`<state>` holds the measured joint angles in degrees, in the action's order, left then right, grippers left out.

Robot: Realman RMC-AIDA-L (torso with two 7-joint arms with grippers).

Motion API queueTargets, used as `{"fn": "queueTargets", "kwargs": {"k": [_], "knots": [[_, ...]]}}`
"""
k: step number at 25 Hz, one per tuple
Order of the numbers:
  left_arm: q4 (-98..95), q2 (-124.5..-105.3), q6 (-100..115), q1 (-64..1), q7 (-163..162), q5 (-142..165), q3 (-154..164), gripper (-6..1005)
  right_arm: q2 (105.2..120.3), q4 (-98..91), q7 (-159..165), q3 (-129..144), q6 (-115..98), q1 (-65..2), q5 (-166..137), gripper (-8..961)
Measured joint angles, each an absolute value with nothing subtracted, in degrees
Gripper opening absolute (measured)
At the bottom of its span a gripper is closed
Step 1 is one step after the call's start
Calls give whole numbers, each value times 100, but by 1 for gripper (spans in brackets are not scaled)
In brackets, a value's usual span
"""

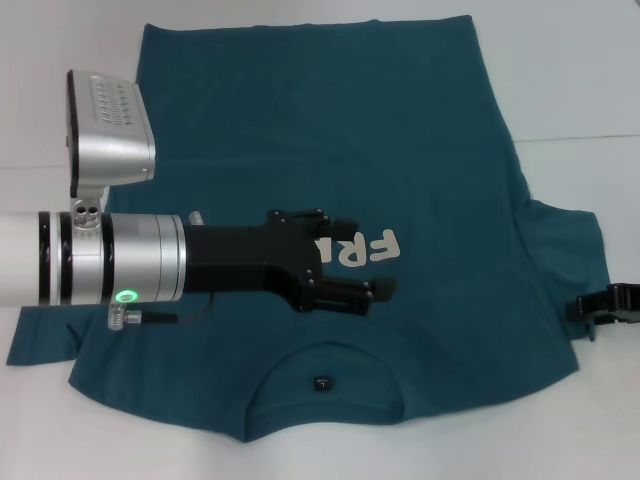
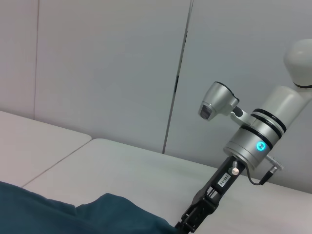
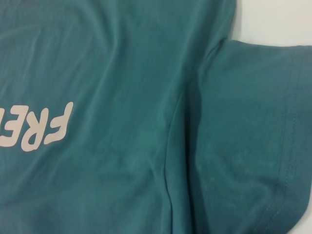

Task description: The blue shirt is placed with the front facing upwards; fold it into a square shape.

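The blue shirt (image 1: 330,140) lies flat and face up on the white table, collar and dark tag (image 1: 322,381) nearest me, hem at the far side. My left gripper (image 1: 366,258) reaches in from the left and hovers over the chest, covering part of the cream letters (image 1: 375,248); it is open and holds nothing. My right gripper (image 1: 610,305) sits at the table's right side, beside the shirt's right sleeve (image 1: 570,250). The right wrist view looks down on the letters (image 3: 36,129) and the sleeve (image 3: 253,136). The left wrist view shows a fold of shirt (image 2: 73,217) and the right arm (image 2: 253,141).
White table (image 1: 570,70) surrounds the shirt, with bare surface at the far right and along the near edge. Pale wall panels (image 2: 107,63) stand behind the table. The left arm's silver forearm (image 1: 90,255) and camera housing (image 1: 110,125) cover the shirt's left part.
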<state>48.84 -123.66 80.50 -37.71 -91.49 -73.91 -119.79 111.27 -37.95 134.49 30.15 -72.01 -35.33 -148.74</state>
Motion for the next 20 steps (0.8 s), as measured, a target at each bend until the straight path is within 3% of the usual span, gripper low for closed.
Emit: {"fn": "queueTargets", "kwargs": {"k": [3,9,14,20], "knots": [[4885,-12366,8050,-3771,-9149,-7391,-11983,923,11127,-3795,13471,3015,-7190,-3533,-14874,536],[4878,-12366,8051,-3771,-9149,-7391,-11982,921,11117,-3795,13522,3015,-7153,-3530,-14884,392],[4877,-12366,8051,-3760,-9149,-7391,-11994,920,11117,-3771,13529,3015,-7153,-3521,-14889,197],[4877,-12366,8051,-3751,-9141,-7391,-11997,919,11118,-3731,13533,3015,-7154,-3525,-14889,126]]}}
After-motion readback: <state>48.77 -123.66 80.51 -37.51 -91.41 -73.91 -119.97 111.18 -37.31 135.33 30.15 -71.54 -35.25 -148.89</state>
